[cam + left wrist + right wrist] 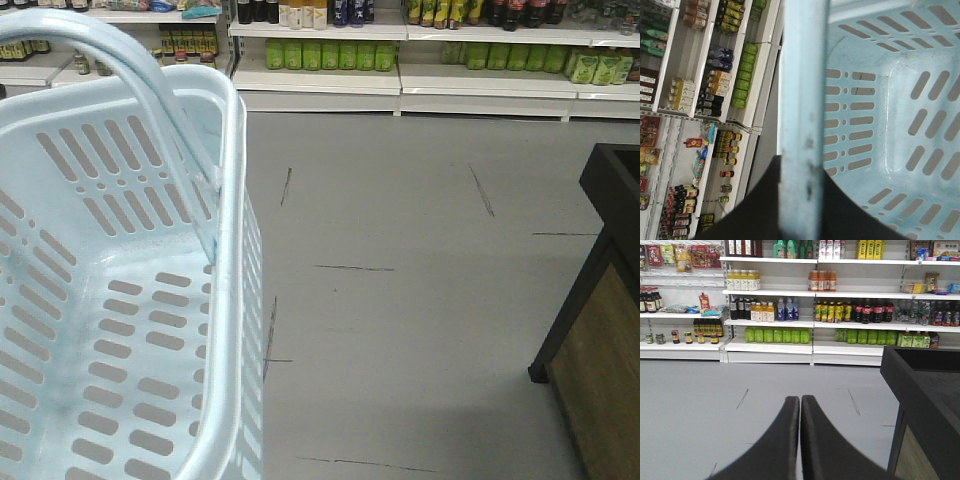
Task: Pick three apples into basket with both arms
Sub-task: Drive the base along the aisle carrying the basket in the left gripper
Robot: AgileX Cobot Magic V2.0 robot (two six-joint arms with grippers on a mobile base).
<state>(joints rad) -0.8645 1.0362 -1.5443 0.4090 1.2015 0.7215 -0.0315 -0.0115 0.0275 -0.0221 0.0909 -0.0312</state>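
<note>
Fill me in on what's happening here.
The left claw straddles and seems clamped on the handle of the pale blue basket, which is empty in what shows. The right claw is shut on nothing, pointing at the drink shelves across the grey floor. No apples are in view, so none are collected yet.

Bright, even shop light (nearest parts soft-focused).

A pale blue rectangular plastic basket [232, 200] with slotted walls and floor fills the front view from 7 to 11 o'clock; its handle [120, 60] arches up at 11 o'clock; the glossy black left gripper [802, 167] clamps that handle; the black right gripper [800, 399], at 6 o'clock in its own view, has its fingers pressed together.
</note>
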